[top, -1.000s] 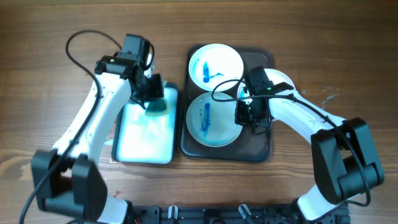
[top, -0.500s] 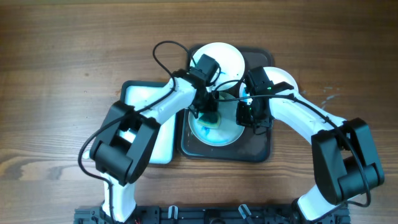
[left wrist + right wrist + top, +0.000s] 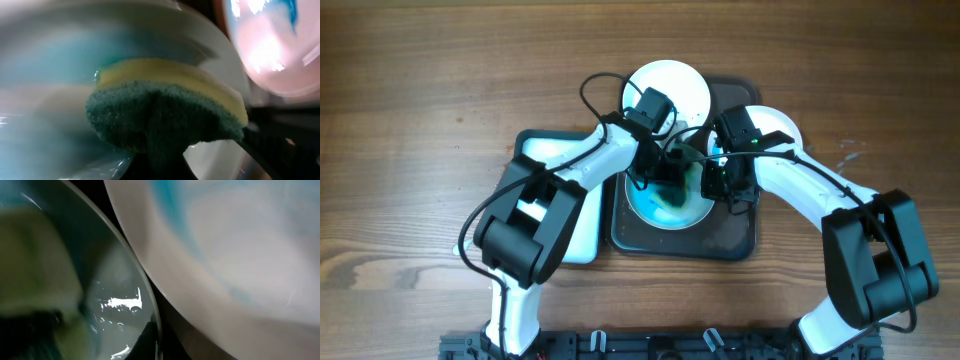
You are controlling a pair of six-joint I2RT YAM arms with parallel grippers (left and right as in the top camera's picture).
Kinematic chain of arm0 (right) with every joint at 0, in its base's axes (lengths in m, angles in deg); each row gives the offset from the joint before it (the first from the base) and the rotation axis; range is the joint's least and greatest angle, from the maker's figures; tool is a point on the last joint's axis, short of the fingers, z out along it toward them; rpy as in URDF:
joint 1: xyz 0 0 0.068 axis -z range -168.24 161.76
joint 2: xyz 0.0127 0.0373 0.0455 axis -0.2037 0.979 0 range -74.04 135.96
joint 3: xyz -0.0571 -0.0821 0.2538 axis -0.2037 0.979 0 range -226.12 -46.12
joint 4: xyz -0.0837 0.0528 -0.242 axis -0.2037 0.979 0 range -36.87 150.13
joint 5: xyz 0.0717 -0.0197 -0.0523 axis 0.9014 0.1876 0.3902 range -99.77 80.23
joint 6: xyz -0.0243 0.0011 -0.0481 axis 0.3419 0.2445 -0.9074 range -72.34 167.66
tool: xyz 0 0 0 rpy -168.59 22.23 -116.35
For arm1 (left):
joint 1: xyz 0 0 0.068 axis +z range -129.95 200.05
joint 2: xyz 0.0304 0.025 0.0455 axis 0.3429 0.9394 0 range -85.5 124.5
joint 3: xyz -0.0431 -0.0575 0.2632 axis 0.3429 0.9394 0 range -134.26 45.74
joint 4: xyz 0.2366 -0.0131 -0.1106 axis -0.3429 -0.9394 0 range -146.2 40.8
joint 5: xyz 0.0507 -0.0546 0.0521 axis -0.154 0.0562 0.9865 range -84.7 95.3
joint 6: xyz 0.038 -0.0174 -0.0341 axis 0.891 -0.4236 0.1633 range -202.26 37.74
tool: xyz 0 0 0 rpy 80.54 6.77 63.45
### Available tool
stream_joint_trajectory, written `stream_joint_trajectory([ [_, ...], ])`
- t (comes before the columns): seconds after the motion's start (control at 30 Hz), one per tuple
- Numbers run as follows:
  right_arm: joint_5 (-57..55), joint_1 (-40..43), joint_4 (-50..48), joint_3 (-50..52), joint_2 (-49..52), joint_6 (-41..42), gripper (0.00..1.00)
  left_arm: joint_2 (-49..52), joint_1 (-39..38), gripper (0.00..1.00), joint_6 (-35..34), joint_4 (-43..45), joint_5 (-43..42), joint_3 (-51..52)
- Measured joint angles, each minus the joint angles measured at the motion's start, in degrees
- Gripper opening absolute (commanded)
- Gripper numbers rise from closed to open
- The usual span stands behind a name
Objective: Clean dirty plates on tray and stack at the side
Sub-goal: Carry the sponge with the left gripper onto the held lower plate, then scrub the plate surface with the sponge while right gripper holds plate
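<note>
While the sponge (image 3: 165,112) presses the smeared near plate (image 3: 660,212), that plate lies in the tray (image 3: 732,236).
Left hand (image 3: 658,178) is clenched on the sponge; right hand (image 3: 725,186) sits at that plate's right rim, grip impossible to tell. The far plate (image 3: 672,84) lies just behind.

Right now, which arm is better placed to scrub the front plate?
Left. The left tool presses the sponge onto that plate; the right tool sits at its rim, without a sponge.
</note>
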Motion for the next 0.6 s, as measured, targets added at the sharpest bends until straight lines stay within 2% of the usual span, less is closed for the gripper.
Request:
stream_joint_trajectory([
  [0.07, 0.0, 0.0, 0.0, 0.0, 0.0, 0.0, 0.04, 0.5, -0.6, 0.04, 1.3, -3.0, -4.4, 0.0],
  [0.17, 0.0, 0.0, -0.1, 0.0, 0.0, 0.0, 0.04, 0.5, -1.0, 0.04, 1.2, -7.3, -1.6, -0.3],
  [0.23, 0.0, 0.0, -0.1, 0.0, 0.0, 0.0, 0.04, -0.1, -1.6, 0.04, -1.2, -10.2, 4.6, -1.2],
  [0.37, 0.0, 0.0, -0.2, 0.0, 0.0, 0.0, 0.04, -2.4, -0.4, 0.04, -4.9, -14.6, 26.5, -1.7],
  [0.43, 0.7, -0.3, -1.3, 0.0, 0.0, 0.0, 0.04, -2.6, -0.1, 0.04, -5.2, -14.4, 30.7, -1.7],
  [0.53, 0.8, -0.4, -1.2, 0.0, 0.0, 0.0, 0.04, -2.6, 0.1, 0.04, -5.2, -11.7, 30.2, -1.4],
  [0.6, 0.1, 0.1, -0.5, -0.1, 0.0, 0.5, 0.04, -2.5, 2.2, 0.05, -5.2, -5.6, 22.4, -0.7],
])
